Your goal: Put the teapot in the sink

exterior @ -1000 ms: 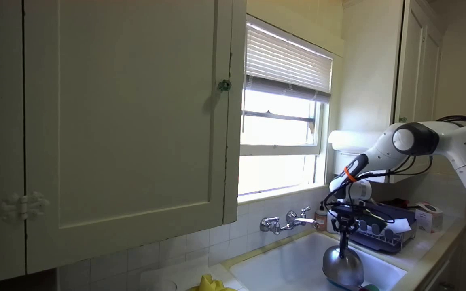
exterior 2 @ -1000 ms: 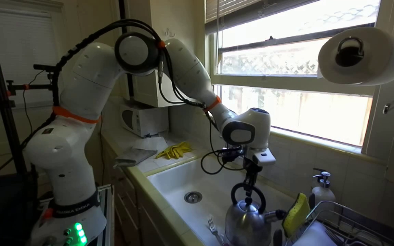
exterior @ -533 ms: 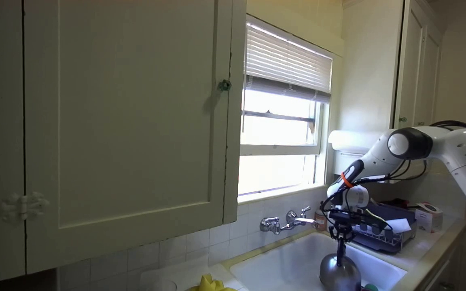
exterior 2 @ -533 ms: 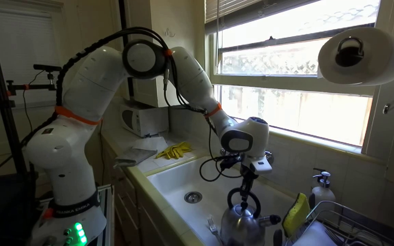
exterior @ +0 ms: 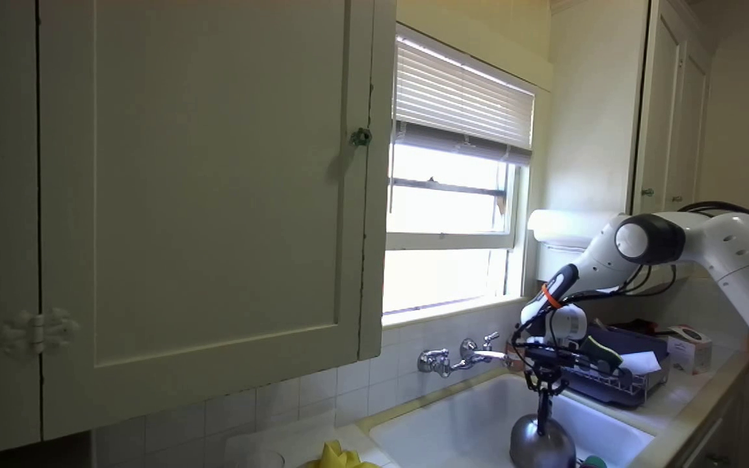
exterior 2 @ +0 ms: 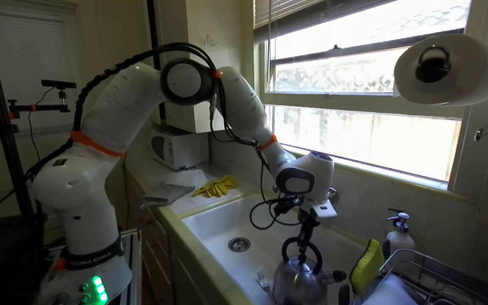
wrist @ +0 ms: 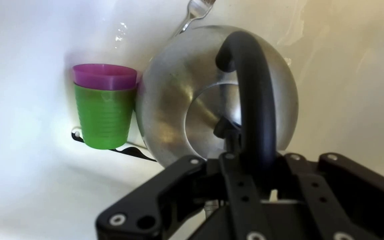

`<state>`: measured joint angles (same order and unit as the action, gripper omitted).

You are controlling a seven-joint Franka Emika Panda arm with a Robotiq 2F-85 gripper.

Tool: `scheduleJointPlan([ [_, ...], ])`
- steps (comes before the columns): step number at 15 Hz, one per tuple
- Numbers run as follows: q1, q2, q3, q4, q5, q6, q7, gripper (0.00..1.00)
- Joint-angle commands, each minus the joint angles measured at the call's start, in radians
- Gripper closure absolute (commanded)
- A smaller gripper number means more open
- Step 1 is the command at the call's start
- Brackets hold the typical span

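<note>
- Nearby, a dish rack (exterior: 608, 392) stands on the tabletop (exterior: 685, 392) beside the sink (exterior 2: 210, 221); a yellow sponge (exterior 2: 366, 266) leans at its edge, and in an exterior view the spout (exterior 2: 333, 277) of the teapot (exterior 2: 298, 283) points toward it.
- A white soap bottle (exterior 2: 400, 242) stands behind the rack.
- Past the sink's opposite end lie yellow gloves (exterior 2: 217, 186) and a grey cloth (exterior 2: 168, 194), with a microwave (exterior 2: 182, 149) behind.
- Inside the sink, a fork (exterior 2: 262, 279) lies beside the teapot, which hides part of it.
- 2 cups sit nested just beside the teapot, a pink cup (wrist: 104, 78) inside a green cup (wrist: 103, 118); whether they touch it, I cannot tell.
- The fingers (wrist: 240, 190) are opening around the teapot's black handle (wrist: 257, 96), 1 on each side.
- The teapot is upright within the sink; its base is out of view, so I cannot tell whether it touches the bottom.
</note>
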<state>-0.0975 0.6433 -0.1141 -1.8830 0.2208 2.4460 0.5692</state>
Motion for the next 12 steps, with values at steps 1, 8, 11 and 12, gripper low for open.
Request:
scheduleJointPlan([
  [1,0.017,-0.001,-0.027,0.019,0.011,-0.033,0.010,0.59],
  [8,0.043,-0.148,-0.092,-0.105,-0.062,-0.078,-0.006,0.06],
  [11,0.053,-0.241,-0.123,-0.172,-0.164,-0.177,-0.040,0.00],
  [12,0.053,-0.270,-0.125,-0.191,-0.198,-0.205,-0.057,0.00],
])
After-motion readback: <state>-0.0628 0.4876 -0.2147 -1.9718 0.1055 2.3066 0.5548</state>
